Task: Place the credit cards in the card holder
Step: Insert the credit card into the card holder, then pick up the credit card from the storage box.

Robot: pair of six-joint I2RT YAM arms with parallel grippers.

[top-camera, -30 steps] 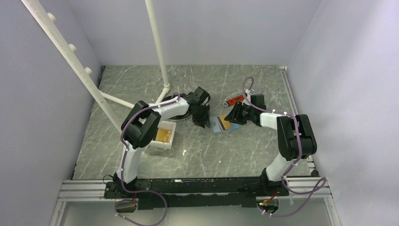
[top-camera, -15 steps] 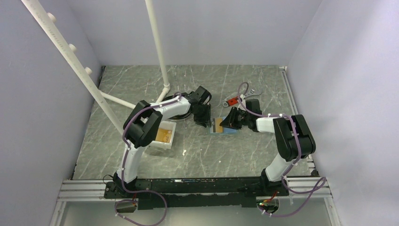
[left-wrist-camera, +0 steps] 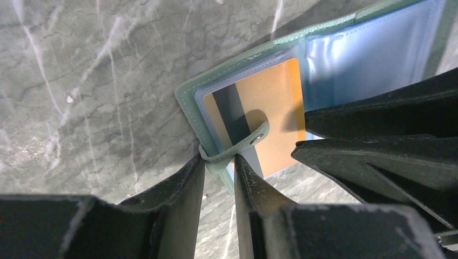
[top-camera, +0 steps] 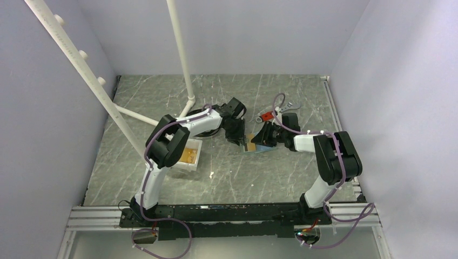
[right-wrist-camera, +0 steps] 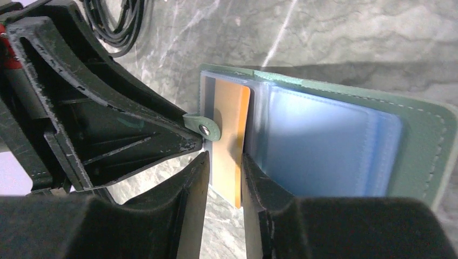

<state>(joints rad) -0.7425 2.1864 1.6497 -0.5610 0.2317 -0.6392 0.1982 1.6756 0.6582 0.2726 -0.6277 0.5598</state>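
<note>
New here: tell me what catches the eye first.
Mid-table lies an open grey-green folding card holder: left jaws pinch its snap strap, right jaws touch the gold-orange plastic card inside it. A white plastic tray of gold cards sits beside the left arm.

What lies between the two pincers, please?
In the left wrist view, the card holder's snap strap and an orange card in its pocket lie between left pincer and right pincer.

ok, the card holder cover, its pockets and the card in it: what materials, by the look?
The card holder: matte grey-green leather or faux leather with a stitched edge; the look leaves open which. Its pockets: translucent bluish soft plastic, glossy, with seamed edges. The credit card: smooth orange plastic with a dark stripe, probably stiff. The strap's snap: small and shiny, likely metal.
</note>
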